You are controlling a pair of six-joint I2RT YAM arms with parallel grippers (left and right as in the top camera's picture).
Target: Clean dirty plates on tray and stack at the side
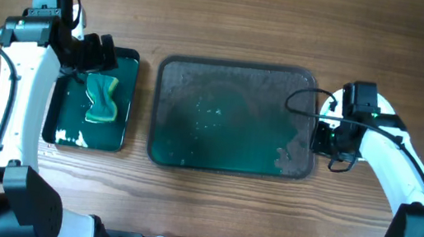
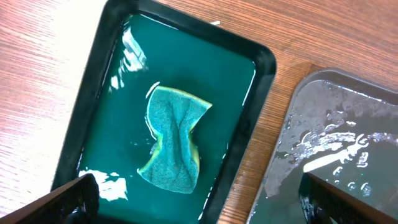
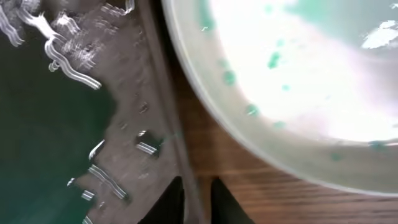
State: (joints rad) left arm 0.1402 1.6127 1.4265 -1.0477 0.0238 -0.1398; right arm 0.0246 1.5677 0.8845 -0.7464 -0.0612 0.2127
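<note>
The overhead camera looks straight down on the table point(image 1: 226, 21) from well above, with the tray point(image 1: 200, 84) in the middle and the black tray point(image 1: 129, 107) to its left. The left wrist camera looks down at a slant from nearer, on the black tray and its sponge point(image 2: 174, 143) (a corner of the tray shows at right). The right wrist camera sits very close, blurred, over the tray's right rim and a plate point(image 3: 298, 74) beside it. All three views share the tray.
</note>
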